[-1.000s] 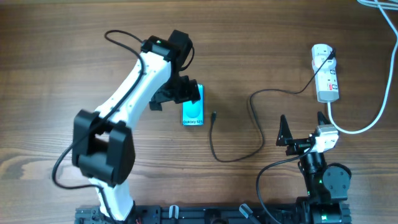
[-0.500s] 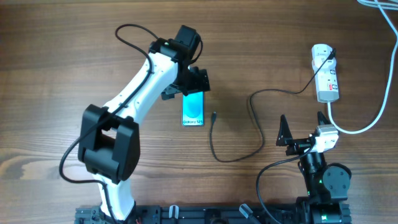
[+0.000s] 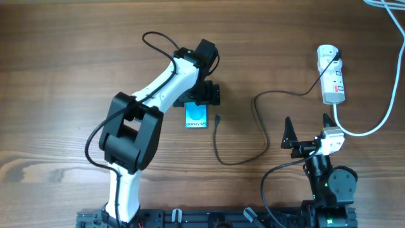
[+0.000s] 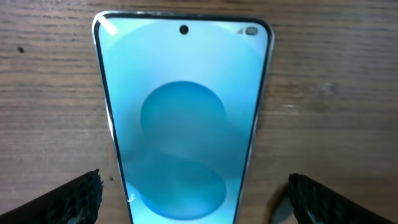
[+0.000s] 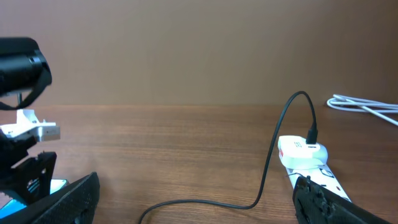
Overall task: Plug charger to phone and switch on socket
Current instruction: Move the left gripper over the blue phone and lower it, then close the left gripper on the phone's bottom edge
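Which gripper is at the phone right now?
The left gripper, open with a finger on each side of the phone; the right gripper sits open, far from it.

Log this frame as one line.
left gripper: open, above phone | right gripper: open, empty | charger: plugged into socket | connector: beside phone, not inserted

A brown wood-grain table top is seen from above, evenly lit, with dark streaks running along its length; behind its far edge a plain matte brown wall is shown
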Robot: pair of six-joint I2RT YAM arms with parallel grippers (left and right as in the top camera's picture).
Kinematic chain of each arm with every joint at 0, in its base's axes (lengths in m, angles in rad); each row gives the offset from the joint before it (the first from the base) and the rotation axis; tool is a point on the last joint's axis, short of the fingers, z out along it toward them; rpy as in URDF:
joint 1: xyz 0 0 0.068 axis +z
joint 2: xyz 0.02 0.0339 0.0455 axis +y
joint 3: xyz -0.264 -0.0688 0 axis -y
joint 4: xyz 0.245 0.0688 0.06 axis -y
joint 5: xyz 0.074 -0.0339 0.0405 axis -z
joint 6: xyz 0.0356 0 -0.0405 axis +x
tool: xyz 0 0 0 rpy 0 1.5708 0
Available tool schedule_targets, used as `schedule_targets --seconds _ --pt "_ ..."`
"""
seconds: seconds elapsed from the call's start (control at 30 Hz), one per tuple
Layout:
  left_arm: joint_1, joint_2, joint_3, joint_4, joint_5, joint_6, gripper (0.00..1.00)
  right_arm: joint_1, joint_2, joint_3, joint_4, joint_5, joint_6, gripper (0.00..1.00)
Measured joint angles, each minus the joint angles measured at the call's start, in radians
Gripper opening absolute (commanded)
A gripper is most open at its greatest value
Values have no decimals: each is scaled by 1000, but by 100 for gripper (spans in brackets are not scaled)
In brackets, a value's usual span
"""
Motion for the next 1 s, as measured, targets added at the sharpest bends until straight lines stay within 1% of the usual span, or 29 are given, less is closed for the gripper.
schedule_targets --seconds 0.63,1.0 --pt "0 5 0 31 -5 23 100 0 0 0 0 0 0 100" --pt "0 45 0 30 -30 37 100 0 0 0 0 0 0 100"
